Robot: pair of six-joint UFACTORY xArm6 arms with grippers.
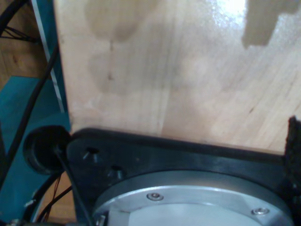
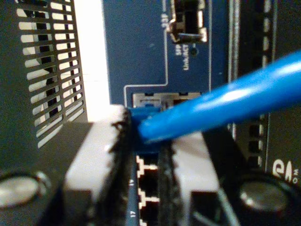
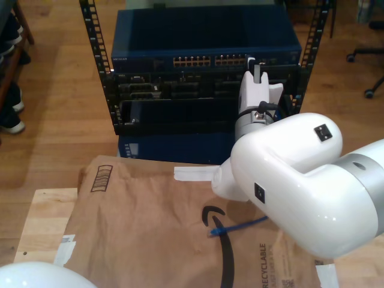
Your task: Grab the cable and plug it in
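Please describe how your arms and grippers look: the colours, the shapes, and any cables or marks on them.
My arm in the exterior view is glossy white and rounded, with grey bands at the joints, small black square marks, and a thin black cable near the wrist. My second gripper has pale, blocky fingers with black pads. The first wrist view shows a black mounting plate over a silver ring with screws.

exterior: high, facing rack (image 3: pixel 204 78) | first wrist: close above tabletop (image 1: pixel 188 70) | second wrist: tight on rack ports (image 2: pixel 150 181)
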